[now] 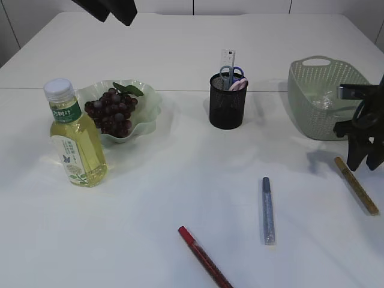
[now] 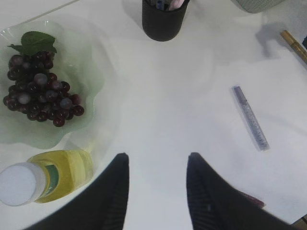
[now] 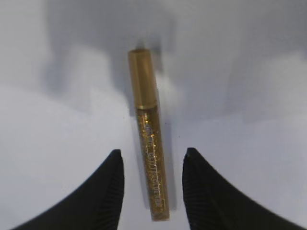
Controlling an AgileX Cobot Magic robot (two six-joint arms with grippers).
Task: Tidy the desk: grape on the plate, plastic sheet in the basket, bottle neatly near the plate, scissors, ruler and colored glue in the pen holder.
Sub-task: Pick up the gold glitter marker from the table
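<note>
- Gold glue stick point(image 3: 147, 134) lies flat on the desk point(image 1: 180, 180) at its right side, just in front of the basket point(image 1: 321, 99).
- Right gripper point(image 3: 151, 167) hovers directly above it, fingers parted and empty, one on each side of the tube; the tube's long axis runs between them, crosswise to their closing line.
- Left gripper point(image 2: 157, 165) hangs high over the far left, fingers apart, holding nothing.
- Right arm is clearly nearer; a straight descent looks enough.

Bright even light, soft shadows on white table point(image 1: 180, 180) — wrist views slightly blurred.
</note>
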